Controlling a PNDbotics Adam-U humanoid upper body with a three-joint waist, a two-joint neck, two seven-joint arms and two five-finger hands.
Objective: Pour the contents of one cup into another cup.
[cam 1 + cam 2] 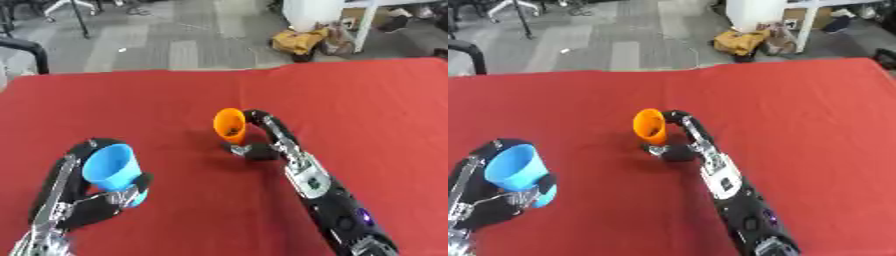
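Observation:
An orange cup (229,125) stands at the middle of the red table, upright with its mouth facing up; something small and dark shows inside it. My right hand (262,137) is open around it, fingers curled round its far side and thumb below. A blue cup (112,167) sits in my left hand (92,200) at the lower left, its mouth tipped up and left; I cannot see inside it. My left hand's fingers and thumb wrap round it. The two cups are well apart.
The red tablecloth (350,100) covers the whole table. Beyond its far edge lie a grey floor, a yellow bag (302,40) and white furniture legs.

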